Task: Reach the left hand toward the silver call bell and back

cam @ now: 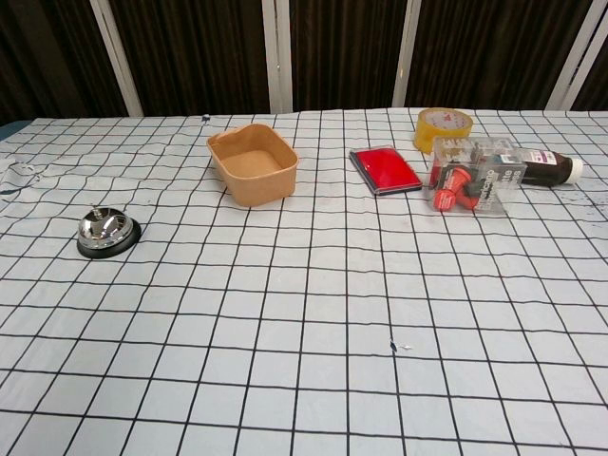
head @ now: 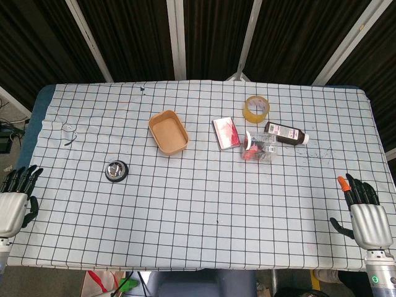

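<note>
Both robot hands sit empty, fingers apart; steer your left robot hand (head: pixel 13 204) toward the silver call bell (head: pixel 116 170), left of centre.

Overhead head view; low chest view

One bell (head: pixel 116 170), one tub (head: pixel 167 132), one red pad (head: pixel 226 132), one tape roll (head: pixel 255 108), one bottle (head: pixel 286 133), one clear box (head: pixel 259 146), two hands: left hand (head: pixel 13 203), right hand (head: pixel 364 215).

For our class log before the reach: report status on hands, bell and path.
Left hand open, at table's left edge. Right hand open, idle. Silver call bell untouched, upright. Path between clear.
</note>
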`<state>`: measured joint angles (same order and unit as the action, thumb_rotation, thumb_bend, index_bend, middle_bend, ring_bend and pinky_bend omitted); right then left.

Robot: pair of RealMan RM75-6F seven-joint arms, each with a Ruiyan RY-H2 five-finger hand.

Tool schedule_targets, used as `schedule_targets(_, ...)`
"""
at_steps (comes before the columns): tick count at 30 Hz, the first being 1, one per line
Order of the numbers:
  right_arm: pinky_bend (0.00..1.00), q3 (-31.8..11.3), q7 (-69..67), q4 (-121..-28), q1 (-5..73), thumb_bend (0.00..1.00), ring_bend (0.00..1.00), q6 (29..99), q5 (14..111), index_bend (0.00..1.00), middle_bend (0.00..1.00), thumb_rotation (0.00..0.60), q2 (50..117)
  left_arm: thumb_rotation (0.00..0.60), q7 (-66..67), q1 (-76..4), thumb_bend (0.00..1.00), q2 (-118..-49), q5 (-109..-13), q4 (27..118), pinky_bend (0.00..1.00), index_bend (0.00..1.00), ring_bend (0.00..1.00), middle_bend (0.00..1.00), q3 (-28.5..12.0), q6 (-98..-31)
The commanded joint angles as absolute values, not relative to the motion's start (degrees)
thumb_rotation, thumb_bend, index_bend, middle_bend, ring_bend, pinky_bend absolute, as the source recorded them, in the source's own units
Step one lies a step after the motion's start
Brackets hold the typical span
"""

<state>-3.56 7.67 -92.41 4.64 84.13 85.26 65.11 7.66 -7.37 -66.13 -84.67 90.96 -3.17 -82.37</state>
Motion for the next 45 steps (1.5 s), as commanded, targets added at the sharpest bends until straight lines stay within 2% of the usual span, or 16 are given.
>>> schedule_targets(1, 0.1, -3.42, 8.06, -92.34, 4.84, 0.25, 0.09, 83.68, 85.23, 0.03, 0.03, 0.6, 65.3, 0.6, 8.53, -9.95, 1.0, -67.34, -84.56, 89.76, 0.02, 0.0, 0.0, 0.02, -4.09, -79.19)
schedule_targets(14, 0.1, -3.36, 7.98, -92.33, 5.0, 0.25, 0.09, 83.11, 84.87, 0.03, 0.03, 0.6, 65.48, 0.6, 14.88, -23.13, 1.0, -74.1, -78.07, 84.82, 0.02, 0.0, 0.0, 0.0, -8.53, -61.27)
schedule_targets(22, 0.1, -3.24, 7.72, -92.32, 5.01, 0.25, 0.09, 82.94, 84.86, 0.03, 0.03, 0.6, 65.49, 0.6, 16.58, -28.57, 1.0, -80.77, -73.62, 78.99, 0.02, 0.0, 0.0, 0.0, -10.42, -55.47)
schedule_targets(31, 0.1, -3.28, 6.98, -92.28, 5.05, 0.25, 0.09, 82.7, 84.65, 0.03, 0.03, 0.6, 65.38, 0.6, 16.28, -31.87, 1.0, -88.64, -72.06, 69.9, 0.02, 0.0, 0.0, 0.0, -10.82, -53.72)
schedule_targets(45, 0.1, -3.19, 5.45, -92.14, 5.18, 0.25, 0.09, 82.54, 85.02, 0.03, 0.03, 0.6, 65.13, 0.6, 10.47, -32.87, 1.0, -97.21, -76.88, 59.89, 0.02, 0.0, 0.0, 0.0, -7.98, -57.23)
